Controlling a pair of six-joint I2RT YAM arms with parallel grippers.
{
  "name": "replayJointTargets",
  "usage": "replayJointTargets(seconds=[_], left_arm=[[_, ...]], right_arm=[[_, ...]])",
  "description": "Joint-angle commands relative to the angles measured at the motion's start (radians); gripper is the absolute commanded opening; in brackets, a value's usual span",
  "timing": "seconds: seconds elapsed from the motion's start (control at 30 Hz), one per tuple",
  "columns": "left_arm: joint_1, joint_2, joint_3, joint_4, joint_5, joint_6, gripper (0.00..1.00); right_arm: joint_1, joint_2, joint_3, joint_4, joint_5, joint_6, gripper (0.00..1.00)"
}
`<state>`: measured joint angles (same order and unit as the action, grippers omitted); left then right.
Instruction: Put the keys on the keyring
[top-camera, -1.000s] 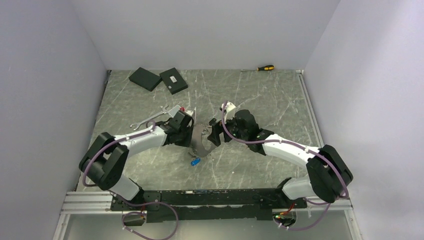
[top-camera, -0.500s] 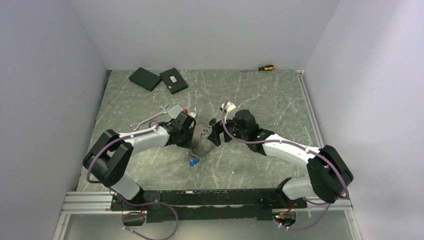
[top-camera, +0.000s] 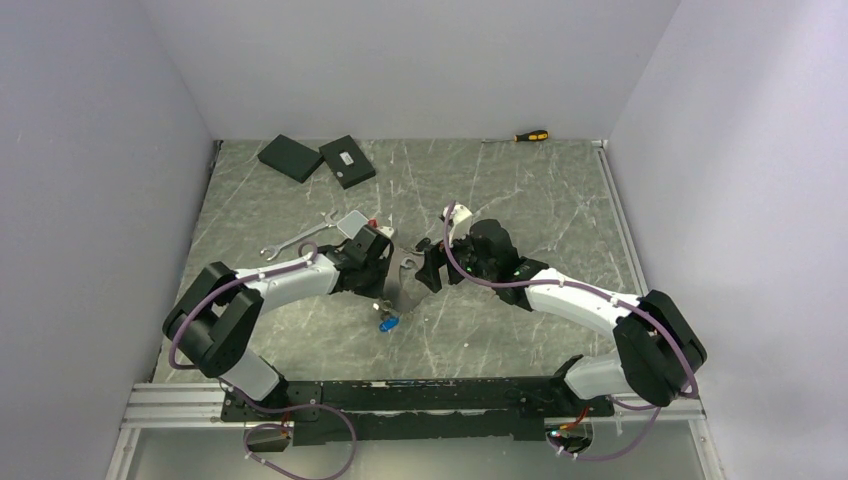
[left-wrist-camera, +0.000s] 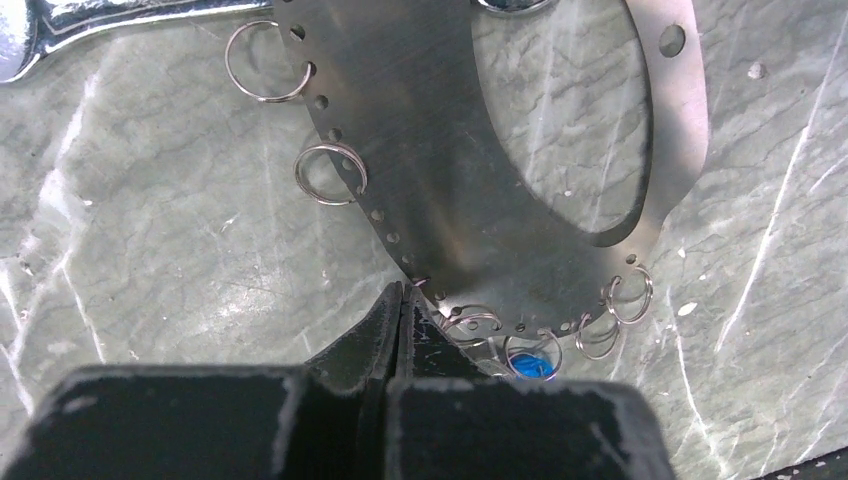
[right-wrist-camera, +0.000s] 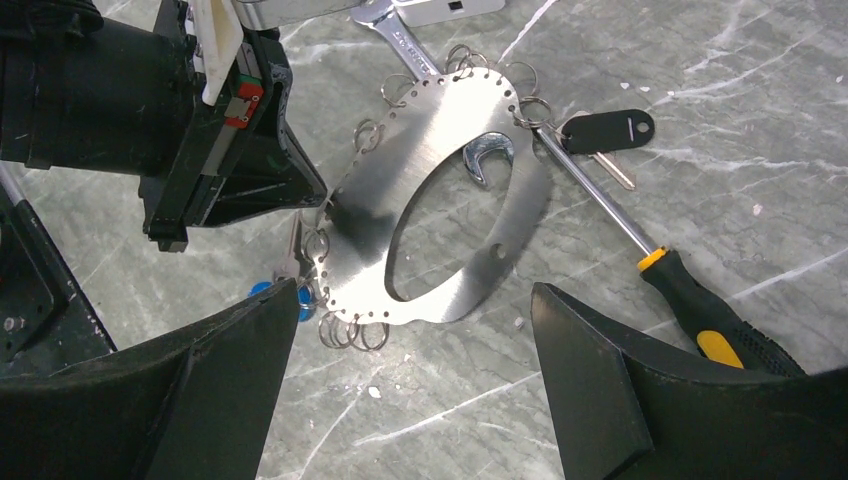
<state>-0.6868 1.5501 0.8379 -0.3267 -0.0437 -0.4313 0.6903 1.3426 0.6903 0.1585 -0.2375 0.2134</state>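
Observation:
The keyring (top-camera: 403, 280) is a large flat silver oval hoop with holes along its rim and several small split rings. My left gripper (left-wrist-camera: 400, 296) is shut on its rim and it lies nearly flat on the table; it also shows in the right wrist view (right-wrist-camera: 318, 192). In that view the keyring (right-wrist-camera: 385, 185) lies just ahead of my right gripper (right-wrist-camera: 415, 290), which is open and empty. A blue key (left-wrist-camera: 533, 366) hangs at the hoop's lower edge (top-camera: 390, 323). A black-headed key (right-wrist-camera: 608, 130) lies on the table beyond the hoop.
An orange-and-black screwdriver (right-wrist-camera: 690, 300) lies beside the hoop under my right gripper. A silver wrench (top-camera: 300, 237) lies behind the left gripper. Two black boxes (top-camera: 290, 157) (top-camera: 347, 161) and another screwdriver (top-camera: 530, 135) are at the back wall.
My left gripper has shifted slightly and the keyring still lies nearly flat. The right arm has not moved.

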Motion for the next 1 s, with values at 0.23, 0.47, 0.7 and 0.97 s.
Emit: replayJointTargets(seconds=[0.23, 0.47, 0.7, 0.97], left_arm=[[-0.002, -0.048, 0.148, -0.199, -0.044, -0.084, 0.00], [-0.003, -0.048, 0.211, -0.259, 0.010, -0.121, 0.00], [0.007, -0.044, 0.263, -0.305, 0.074, -0.183, 0.00], [0.055, -0.054, 0.313, -0.366, 0.170, -0.273, 0.00]], right_arm=[[0.006, -0.032, -0.008, 0.051, -0.050, -0.024, 0.89], [0.009, -0.066, -0.040, 0.128, -0.112, -0.035, 0.88], [0.023, -0.133, -0.120, 0.252, -0.228, -0.096, 0.84], [0.046, -0.230, -0.310, 0.592, -0.266, -0.152, 0.84]])
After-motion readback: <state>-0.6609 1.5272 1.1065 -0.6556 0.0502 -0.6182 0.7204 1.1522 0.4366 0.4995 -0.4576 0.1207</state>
